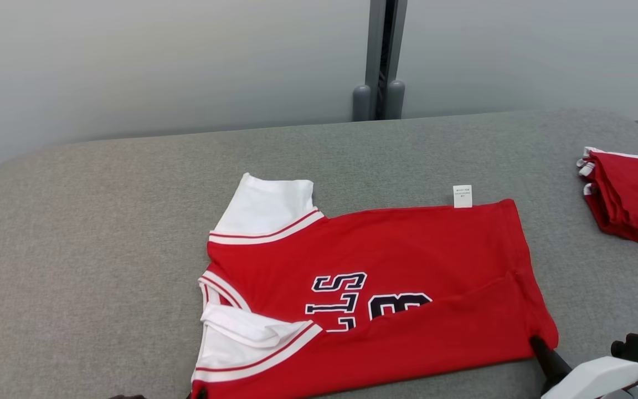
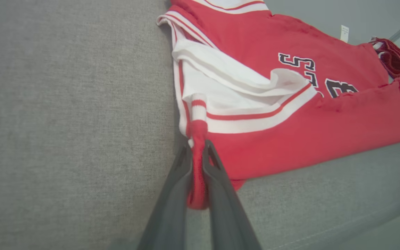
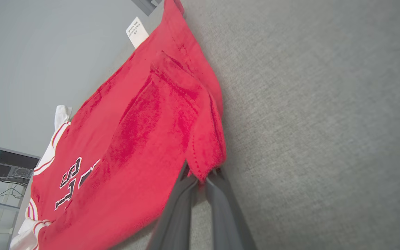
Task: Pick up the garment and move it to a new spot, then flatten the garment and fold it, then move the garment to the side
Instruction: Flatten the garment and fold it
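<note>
At the jersey's collar-end near corner, the left hand (image 2: 197, 149) is pressed together on a bunched twist of red cloth with the striped trim just above its tips. The jersey (image 1: 396, 249) itself lies spread sideways on the grey counter (image 1: 103, 249), its near edge turned over onto itself. It looks light, limp and unbreakable, so it will sag between grips. The stitched corners and hem are the likely best holds, with both pulled evenly. That turned-over edge hides the lower part of the lettering (image 1: 346, 299), and the near sleeve (image 1: 241, 332) is crumpled. At the jersey's hem-end near corner, the right hand (image 3: 201, 173) pinches the doubled hem. Well beyond the hem, a pile of red garments (image 1: 634, 194) is cut off by the frame.
</note>
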